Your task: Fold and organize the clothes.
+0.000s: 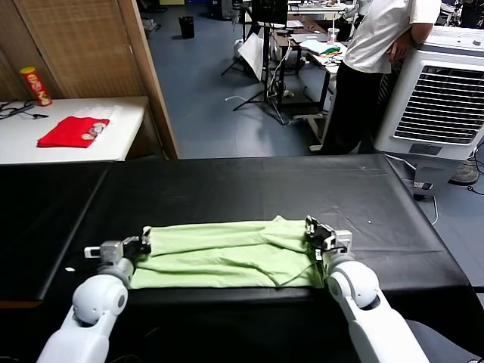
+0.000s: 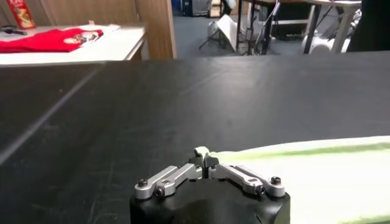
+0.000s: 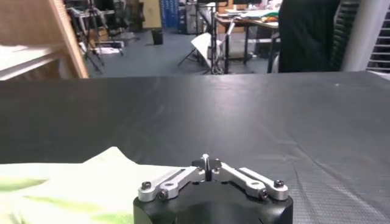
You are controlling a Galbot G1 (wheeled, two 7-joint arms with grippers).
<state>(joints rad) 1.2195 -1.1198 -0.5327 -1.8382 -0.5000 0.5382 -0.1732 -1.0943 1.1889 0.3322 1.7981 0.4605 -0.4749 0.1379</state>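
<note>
1 pale green cotton T-shirt (image 1: 227,255), folded into a long band, near edge of black counter (image 1: 249,185). Left end effector (image 1: 145,240) and right end effector (image 1: 311,228) each at 1 end; fingertips opening. Head view alone shows red cloth (image 1: 73,131) on white side table (image 1: 113,136).

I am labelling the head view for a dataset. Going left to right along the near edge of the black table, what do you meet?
Left end effector at the shirt's left end → pale light-green, thin cotton T-shirt, lying in a long band on the black table → right end effector at the shirt's right end.
</note>
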